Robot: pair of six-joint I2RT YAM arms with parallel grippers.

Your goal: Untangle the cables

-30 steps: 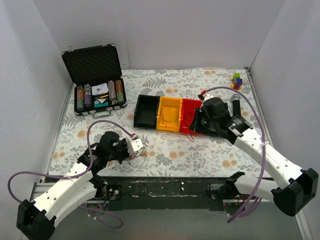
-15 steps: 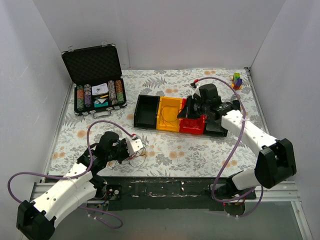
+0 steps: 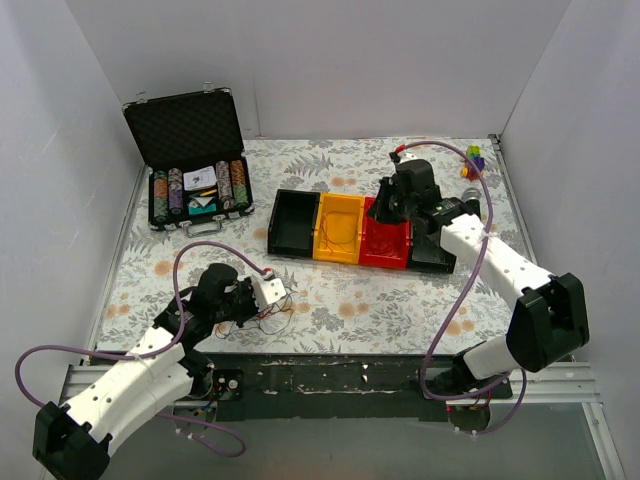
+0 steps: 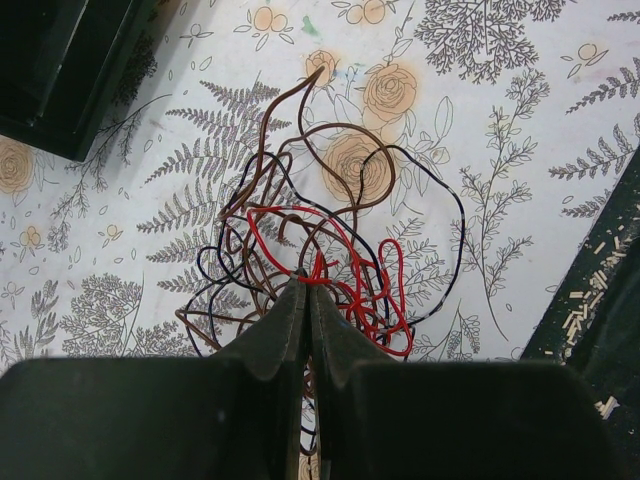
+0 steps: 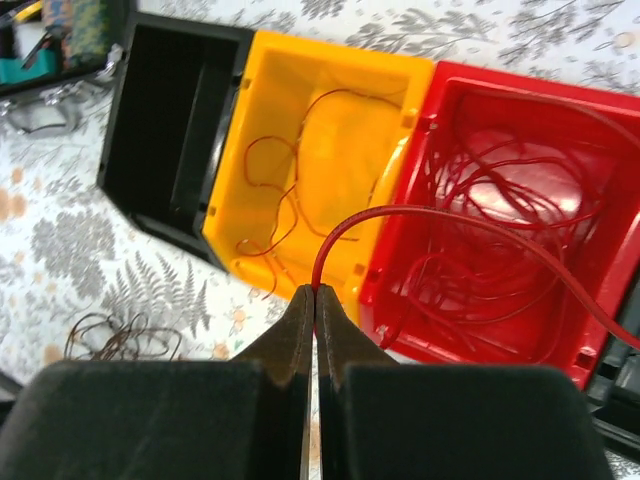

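Observation:
A tangle of thin red, brown and dark cables (image 4: pixel 320 250) lies on the floral cloth at the front left (image 3: pixel 262 318). My left gripper (image 4: pixel 307 283) is shut on a red cable of that bunch (image 4: pixel 320 278). My right gripper (image 5: pixel 315 292) is shut on one red cable (image 5: pixel 420 212), which arcs up and to the right over the red bin (image 5: pixel 600 330). That bin holds several red cables (image 5: pixel 500 250). The yellow bin (image 5: pixel 330 60) holds thin brown cables (image 5: pixel 285 190). In the top view the right gripper (image 3: pixel 385 208) hangs above the red bin (image 3: pixel 388 258).
A black bin (image 3: pixel 290 225) stands left of the yellow bin (image 3: pixel 338 228); another black tray (image 3: pixel 435 258) lies right of the red one. An open case of poker chips (image 3: pixel 195 190) stands at the back left. A small coloured toy (image 3: pixel 473 160) sits at the back right.
My right arm has swung back and left, from above the front of the red bin to above its back, carrying the red cable. The left arm has hardly moved.

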